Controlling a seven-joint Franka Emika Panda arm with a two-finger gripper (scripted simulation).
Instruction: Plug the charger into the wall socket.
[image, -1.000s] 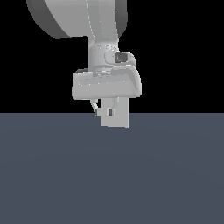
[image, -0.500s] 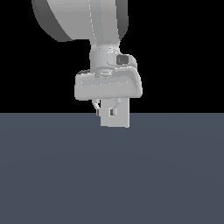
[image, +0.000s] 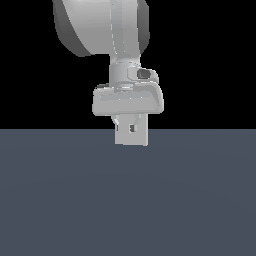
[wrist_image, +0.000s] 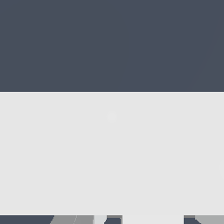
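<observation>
The wall socket (image: 131, 137) is a light-grey square plate standing upright in the middle of the exterior view, with my fingertips showing as small dark marks in front of its centre. My fingers show in front of it, below the hand (image: 127, 102), which is straight above it and pointing down. In the wrist view the plate (wrist_image: 112, 153) fills the full width, very close; no orange holes show. At that view's edge, a small off-white block, the charger (wrist_image: 153, 219), sits between grey fingers (wrist_image: 72, 219). My gripper (wrist_image: 146, 220) seems shut on it, with only a sliver showing.
A flat dark blue-grey floor (image: 128, 200) lies under everything, and shows beyond the plate in the wrist view (wrist_image: 112, 43). The background above the floor line is black. Nothing else shows.
The upper arm and hand have drifted slightly to the exterior view's right. The plate stays where it was.
</observation>
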